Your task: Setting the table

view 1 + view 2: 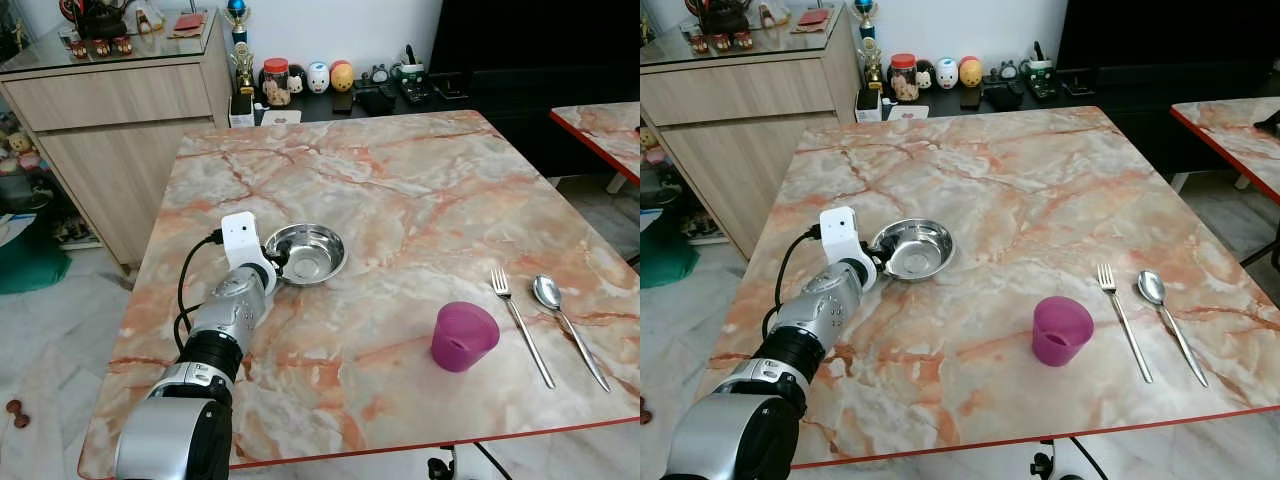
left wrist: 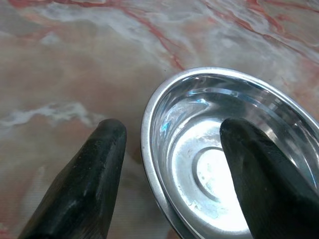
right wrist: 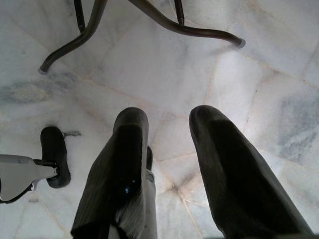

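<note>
A shiny steel bowl (image 1: 310, 253) stands on the marble table (image 1: 400, 170), left of the middle. My left gripper (image 1: 276, 263) is at its near left rim and is open. In the left wrist view one finger (image 2: 94, 169) is outside the rim and the other finger (image 2: 254, 169) is over the inside of the bowl (image 2: 199, 149), neither pressed on the rim. A purple cup (image 1: 464, 336) stands upright near the front edge. A fork (image 1: 520, 325) and a spoon (image 1: 566, 322) lie side by side to its right. My right gripper (image 3: 169, 117) hangs open over the floor.
A wooden cabinet (image 1: 110, 130) stands at the back left, and a dark low shelf (image 1: 390, 100) with jars and figurines behind the table. A second marble table (image 1: 603, 125) is on the right. Metal legs (image 3: 149, 15) cross the tiled floor below.
</note>
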Motion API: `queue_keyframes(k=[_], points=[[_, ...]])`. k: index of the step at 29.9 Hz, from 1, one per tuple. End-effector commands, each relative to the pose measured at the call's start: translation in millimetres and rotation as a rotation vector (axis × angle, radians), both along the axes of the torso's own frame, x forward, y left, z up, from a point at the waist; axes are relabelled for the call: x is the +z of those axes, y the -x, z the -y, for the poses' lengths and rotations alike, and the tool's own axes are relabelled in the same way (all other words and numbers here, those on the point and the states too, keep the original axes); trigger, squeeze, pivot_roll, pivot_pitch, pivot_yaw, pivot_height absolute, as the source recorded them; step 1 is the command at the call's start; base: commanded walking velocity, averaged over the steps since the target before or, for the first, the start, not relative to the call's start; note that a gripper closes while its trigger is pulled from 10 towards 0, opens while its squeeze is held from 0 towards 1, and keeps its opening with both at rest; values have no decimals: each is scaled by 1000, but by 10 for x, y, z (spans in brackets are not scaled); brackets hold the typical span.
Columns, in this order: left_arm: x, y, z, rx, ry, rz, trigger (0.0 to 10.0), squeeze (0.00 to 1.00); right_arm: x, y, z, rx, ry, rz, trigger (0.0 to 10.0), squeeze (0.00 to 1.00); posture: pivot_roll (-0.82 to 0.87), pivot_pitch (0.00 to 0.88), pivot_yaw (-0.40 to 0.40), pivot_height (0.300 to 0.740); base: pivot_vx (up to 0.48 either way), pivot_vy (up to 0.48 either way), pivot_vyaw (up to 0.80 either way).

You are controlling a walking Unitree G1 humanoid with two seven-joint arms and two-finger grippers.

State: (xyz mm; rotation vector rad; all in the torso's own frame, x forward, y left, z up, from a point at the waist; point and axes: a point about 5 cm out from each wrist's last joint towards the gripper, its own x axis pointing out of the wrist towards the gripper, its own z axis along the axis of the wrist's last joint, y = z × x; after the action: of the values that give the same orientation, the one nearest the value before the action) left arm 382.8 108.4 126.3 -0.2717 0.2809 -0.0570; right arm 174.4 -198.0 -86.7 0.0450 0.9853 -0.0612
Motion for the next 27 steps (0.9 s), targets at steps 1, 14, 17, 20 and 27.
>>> queue_keyframes(k=[1,14,17,20,27], points=[[0,-12,15,-8,-30,-8,10000,0,4,-19,-23,-14,-9,3,10000,0,-18,0,35,740,0,0,0],[41,-44,16,49,-29,-3,10000,0,-5,0,-34,-12,-11,2,10000,0,-31,0,44,740,0,0,0],[17,-39,44,43,-6,-24,10000,0,-5,-1,-35,-12,-11,2,10000,0,-31,0,46,740,0,0,0],[-24,-31,66,50,-13,-60,10000,0,-6,0,-37,-12,-12,1,10000,0,-33,0,48,740,0,0,0],[1,-59,39,91,-32,-72,10000,0,-8,2,-43,-12,-15,-2,10000,0,-36,0,52,740,0,0,0]])
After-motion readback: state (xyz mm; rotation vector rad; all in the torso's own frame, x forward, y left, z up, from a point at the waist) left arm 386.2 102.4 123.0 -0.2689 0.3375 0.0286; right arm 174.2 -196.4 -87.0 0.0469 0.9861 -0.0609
